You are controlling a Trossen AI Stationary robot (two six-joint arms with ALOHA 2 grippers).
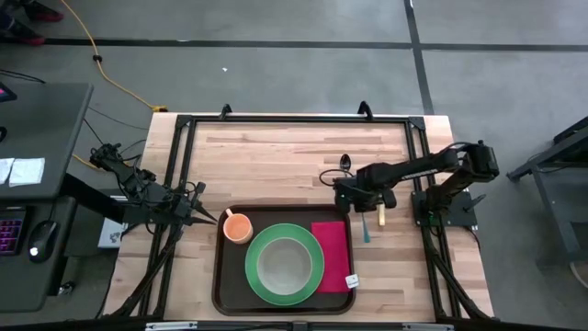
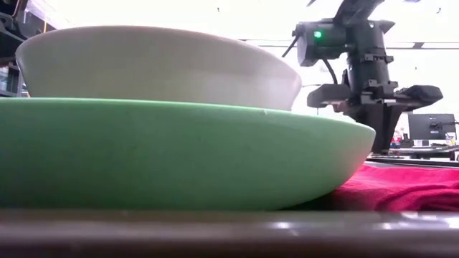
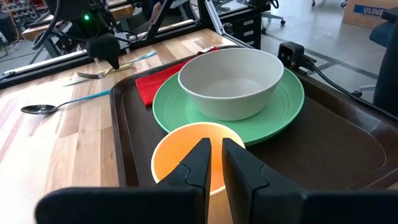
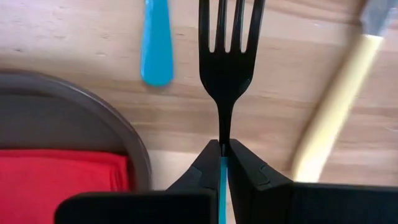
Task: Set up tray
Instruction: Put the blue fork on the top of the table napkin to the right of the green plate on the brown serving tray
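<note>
The dark brown tray (image 1: 230, 280) lies at the table's near edge. On it stand a green plate (image 1: 254, 267) with a white bowl (image 1: 283, 265), an orange cup (image 1: 238, 227) at its far left corner, and a red napkin (image 1: 331, 246) on its right. My right gripper (image 1: 356, 204) points down just past the tray's far right corner, shut on a blue-handled fork (image 4: 230, 43). My left gripper (image 3: 216, 144) waits beside the cup (image 3: 186, 140) with a narrow gap between its fingers and nothing in it. My right gripper pinches the fork between its two fingers where the dark neck meets the blue handle (image 4: 224, 134). The fingers come from above, pointing down, one on each long edge. The fork lies about level, tines toward the table's far edge, and looks raised off the wood.
On the bare wood right of the tray lie a yellow-handled knife (image 1: 381, 216) and a blue-handled spoon (image 1: 344, 164), both close to the right gripper. The far half of the table is open wood. A black frame (image 1: 294, 118) runs along the table's edges.
</note>
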